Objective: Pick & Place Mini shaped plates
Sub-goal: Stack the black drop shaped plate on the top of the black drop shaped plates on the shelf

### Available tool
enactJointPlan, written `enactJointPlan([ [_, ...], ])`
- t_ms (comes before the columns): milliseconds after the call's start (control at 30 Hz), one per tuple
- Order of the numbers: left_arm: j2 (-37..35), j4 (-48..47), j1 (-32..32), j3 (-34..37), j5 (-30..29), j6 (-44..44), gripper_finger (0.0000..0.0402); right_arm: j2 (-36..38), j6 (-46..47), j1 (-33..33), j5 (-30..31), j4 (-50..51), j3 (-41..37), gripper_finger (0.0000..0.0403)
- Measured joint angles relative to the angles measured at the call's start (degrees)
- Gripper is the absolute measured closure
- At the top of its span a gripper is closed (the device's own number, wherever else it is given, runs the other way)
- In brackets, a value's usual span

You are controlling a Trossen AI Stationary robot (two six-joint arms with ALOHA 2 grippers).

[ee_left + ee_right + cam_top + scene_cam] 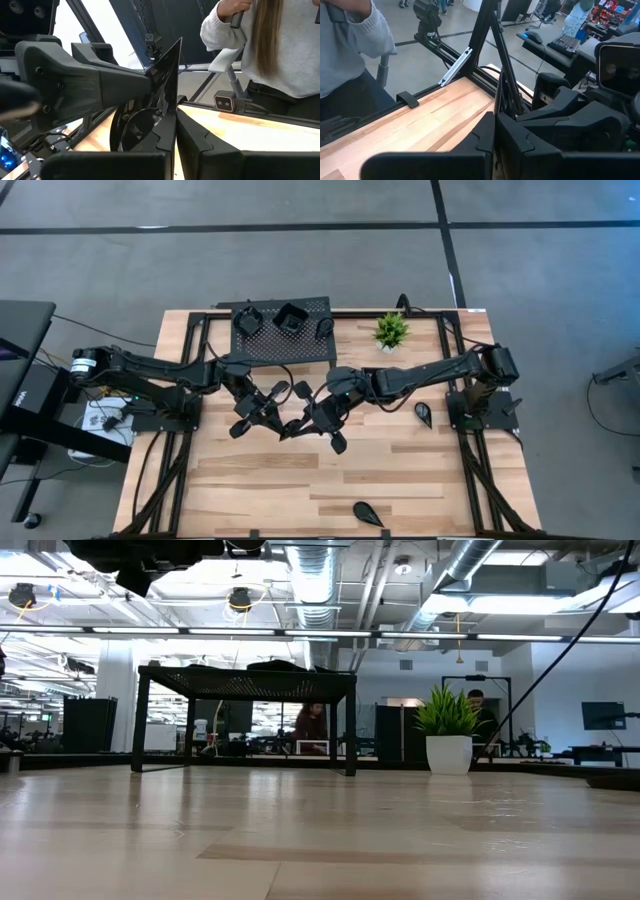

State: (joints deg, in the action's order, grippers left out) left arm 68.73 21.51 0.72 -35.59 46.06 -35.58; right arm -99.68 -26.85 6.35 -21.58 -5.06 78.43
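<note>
High view: the left tool [255, 408] and the right tool [315, 416] meet over the middle of the surface [400, 470]. Their dark fingers hide what lies between them. Three mini plates [291, 318] sit on the perforated stand [300, 348] at the far edge, beside the potted plant [391, 330]. One teardrop plate [424, 413] lies near the right arm's base. Another teardrop plate [368, 513] lies at the near edge, its narrow end seemingly aimed toward the right side.

Low view: the stand [245, 680] and the plant [448, 725] show, and no tool reaches this level, so the work is happening above the surface.

Left wrist view: the left tool [175, 137] is clenched on a thin glossy black plate [169, 82]. This held plate stands on edge, its long axis running straight out from the fingers and one corner leading. The right tool [145, 80] comes in from the side with its tips at that plate's face. A person [280, 50] stands behind the surface.

Right wrist view: the right tool [495, 135] is clenched too, though whether it truly pinches the plate I cannot tell.

The plate looks light, stiff, slick and probably brittle. A firm pinch across the rim, well in from the corner, seems the safest hold, since a glossy face could slide out of a shallow grip.
</note>
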Motion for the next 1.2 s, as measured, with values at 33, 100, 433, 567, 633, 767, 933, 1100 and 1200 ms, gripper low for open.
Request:
enactJointPlan([
  [33, 0.0, 0.02, -0.01, 0.0, -0.02, 0.01, 0.0391, 0.0, 0.0, 0.0, 0.0, 0.0, 0.0, 0.0395],
  [100, 0.0, 0.2, -0.01, 0.0, -0.05, 0.01, 0.0387, 0.0, -0.02, 0.0, 0.02, 0.0, 0.0, 0.0397],
  [433, 0.0, 1.37, -0.01, -0.02, -3.49, 1.53, 0.0305, 0.0, -0.07, -0.15, 1.27, 0.02, 0.0, 0.0401],
  [567, 0.0, 1.23, -0.03, -0.02, -6.76, 3.25, 0.0272, 0.0, -0.05, -0.13, 1.85, 2.78, 0.0, 0.0402],
  [633, 0.02, 0.88, -0.03, -0.02, -8.16, 3.53, 0.026, 0.0, 0.44, 0.31, 3.71, 4.56, 0.0, 0.0402],
  [767, -0.12, 0.64, -0.06, 0.0, -9.25, 3.49, 0.0246, 0.31, 1.34, 1.83, 9.24, 6.59, 0.15, 0.0403],
  [933, -2.08, 1.38, -0.03, 0.02, -10.94, 3.33, 0.0237, 3.05, 0.87, 4.42, 16.14, 9.78, 0.11, 0.0399],
  [1100, -5.51, 1.43, -0.01, -0.02, -14.33, 3.31, 0.0235, 8.51, 0.84, 6.55, 25.21, 18.84, 0.09, 0.0396],
  [1200, -7.63, 1.3, -0.01, -0.04, -15.05, 3.31, 0.0235, 11.42, 0.86, 6.21, 33.55, 24.44, 0.09, 0.0399],
])
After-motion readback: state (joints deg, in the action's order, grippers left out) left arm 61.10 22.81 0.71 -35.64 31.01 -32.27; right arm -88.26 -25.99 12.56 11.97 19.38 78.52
